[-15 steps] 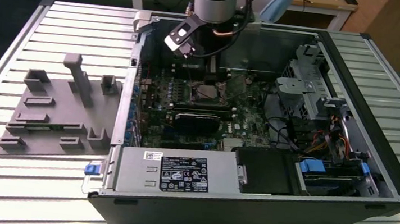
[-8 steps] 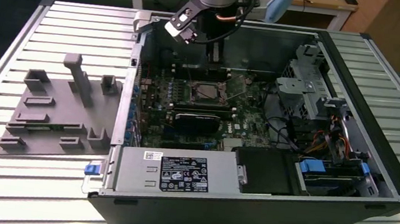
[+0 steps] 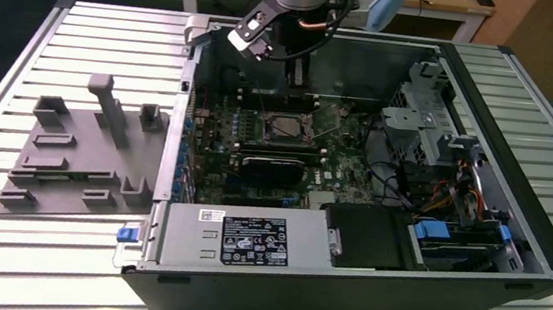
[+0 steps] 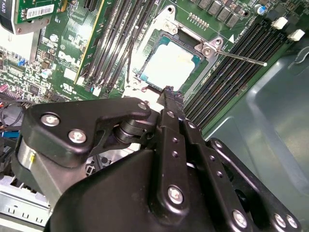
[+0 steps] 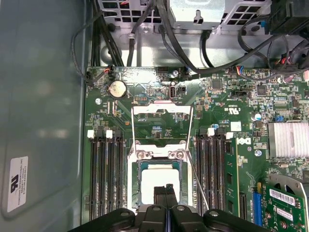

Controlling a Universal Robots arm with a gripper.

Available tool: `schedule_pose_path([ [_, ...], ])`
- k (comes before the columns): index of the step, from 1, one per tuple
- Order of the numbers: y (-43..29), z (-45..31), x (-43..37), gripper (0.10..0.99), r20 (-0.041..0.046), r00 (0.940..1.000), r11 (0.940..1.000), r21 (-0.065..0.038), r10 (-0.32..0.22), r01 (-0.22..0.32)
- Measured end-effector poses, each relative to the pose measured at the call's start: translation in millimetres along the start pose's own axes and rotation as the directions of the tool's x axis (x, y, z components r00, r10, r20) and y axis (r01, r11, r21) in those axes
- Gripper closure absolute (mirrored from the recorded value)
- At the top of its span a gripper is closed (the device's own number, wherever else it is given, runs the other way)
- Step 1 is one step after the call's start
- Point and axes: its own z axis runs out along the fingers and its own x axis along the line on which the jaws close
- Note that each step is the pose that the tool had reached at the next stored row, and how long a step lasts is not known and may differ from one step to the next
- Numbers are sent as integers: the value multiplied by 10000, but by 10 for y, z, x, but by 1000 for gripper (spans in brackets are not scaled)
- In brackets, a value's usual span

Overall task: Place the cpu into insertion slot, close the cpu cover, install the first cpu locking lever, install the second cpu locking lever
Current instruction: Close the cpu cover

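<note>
Finds the gripper (image 5: 166, 188) clenched on nothing, tips pressed together; hangs right over the near edge of the cpu (image 5: 157, 180), touching or just clear, cannot tell which; puts the cpu directly beneath, seated in the slot (image 5: 136, 186) and flat as far as can be judged; leaves the cover (image 5: 162, 110) swung open just beyond the cpu, away from the tips; shows one thin lever (image 5: 201, 164) slanting close beside the tips, unlatched. Risks, most likely: pressing off-centre and tipping the cpu on the slot's contacts; catching the lever with a finger on any sideways move; dropping the cover onto a cpu not quite level and bending what lies under it.
</note>
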Motion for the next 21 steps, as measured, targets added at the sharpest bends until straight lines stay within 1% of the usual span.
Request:
schedule_pose_path([
  [5, 13, 1, 0, 984, 2, 10000, 10000, 1, 0, 0],
  [10, 80, 9, 3, 984, 0, 10000, 10000, 0, 0, 0],
  [15, 171, 20, 6, 984, 1, 10000, 10000, -1, 0, 0],
  [21, 336, 39, 11, 984, 1, 10000, 10000, 0, 0, 0],
])
